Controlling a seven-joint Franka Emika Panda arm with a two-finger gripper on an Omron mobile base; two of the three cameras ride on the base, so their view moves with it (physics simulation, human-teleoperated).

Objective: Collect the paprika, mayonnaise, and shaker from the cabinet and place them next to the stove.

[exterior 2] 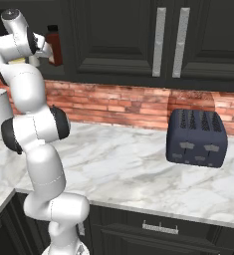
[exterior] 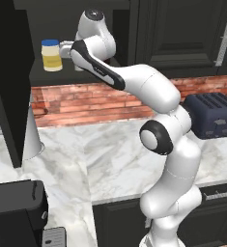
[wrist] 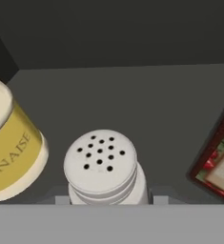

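Hand view shows the gripper (wrist: pixel 107 200) closed around the shaker (wrist: pixel 103 167) on the cabinet (wrist: pixel 132 100) shelf, between the mayonnaise (wrist: pixel 11 152) and the paprika (wrist: pixel 218 167). Below run a brick wall (exterior 2: pixel 128 104) and marble counter (exterior 2: pixel 128 174) with a dark toaster (exterior 2: pixel 197 137).

The mayonnaise (wrist: pixel 11 159) jar, at nine o'clock in the hand view, carries the partial lettering "NNAISE"; the paprika (wrist: pixel 218 167) label is unreadable.

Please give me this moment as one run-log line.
gripper: shut on shaker | place: cabinet shelf | mayonnaise, paprika: beside it
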